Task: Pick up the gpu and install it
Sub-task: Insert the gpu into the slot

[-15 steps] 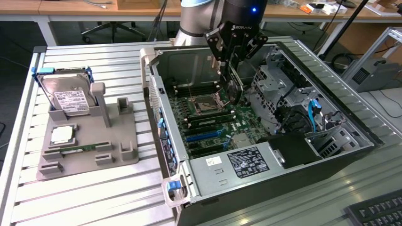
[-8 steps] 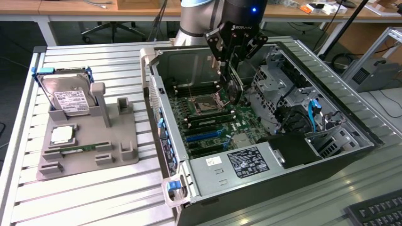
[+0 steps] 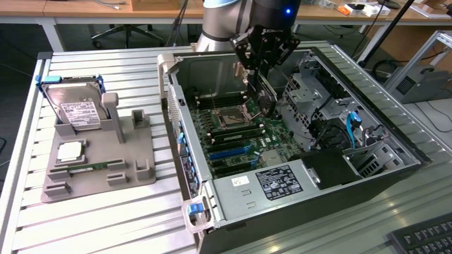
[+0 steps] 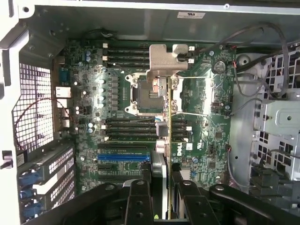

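Observation:
The gpu hangs edge-down inside the open computer case, above the motherboard. My gripper is shut on its upper part. In the wrist view the gpu runs edge-on away from my gripper, its silver end bracket at the far end over the processor socket. The card hovers clear of the board. The blue expansion slot lies beside the card's line, on the side toward the case's perforated rear wall.
A grey holder on the exterior view's left carries a hard drive, a processor chip and a RAM stick. Drive cages, cables and the power supply crowd the case's other side. A keyboard lies nearby.

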You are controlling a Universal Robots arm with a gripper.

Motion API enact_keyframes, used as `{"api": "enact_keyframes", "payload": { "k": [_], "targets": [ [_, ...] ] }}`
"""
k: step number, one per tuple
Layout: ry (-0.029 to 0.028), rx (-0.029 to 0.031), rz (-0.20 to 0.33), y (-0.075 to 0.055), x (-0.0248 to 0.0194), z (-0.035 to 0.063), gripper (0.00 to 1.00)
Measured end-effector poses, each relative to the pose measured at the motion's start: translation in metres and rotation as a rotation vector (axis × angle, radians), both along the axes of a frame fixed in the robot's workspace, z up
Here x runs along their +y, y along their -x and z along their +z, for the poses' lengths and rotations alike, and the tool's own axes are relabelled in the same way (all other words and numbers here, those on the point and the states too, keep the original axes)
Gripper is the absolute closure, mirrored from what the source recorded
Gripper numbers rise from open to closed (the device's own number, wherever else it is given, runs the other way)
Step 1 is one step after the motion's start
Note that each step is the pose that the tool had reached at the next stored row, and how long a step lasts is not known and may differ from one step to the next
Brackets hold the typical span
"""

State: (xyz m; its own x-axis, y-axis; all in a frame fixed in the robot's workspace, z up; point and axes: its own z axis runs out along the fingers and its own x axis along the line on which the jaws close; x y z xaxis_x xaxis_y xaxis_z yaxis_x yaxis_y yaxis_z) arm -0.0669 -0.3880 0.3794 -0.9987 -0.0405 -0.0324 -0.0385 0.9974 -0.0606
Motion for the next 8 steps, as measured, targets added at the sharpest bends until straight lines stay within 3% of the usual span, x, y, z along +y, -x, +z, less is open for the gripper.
{"api": "enact_keyframes", "payload": {
  "k": [8],
  "targets": [
    [0.0000, 0.0000, 0.066, 0.0000, 0.0000, -0.0002, 0.73]
  ]
}}
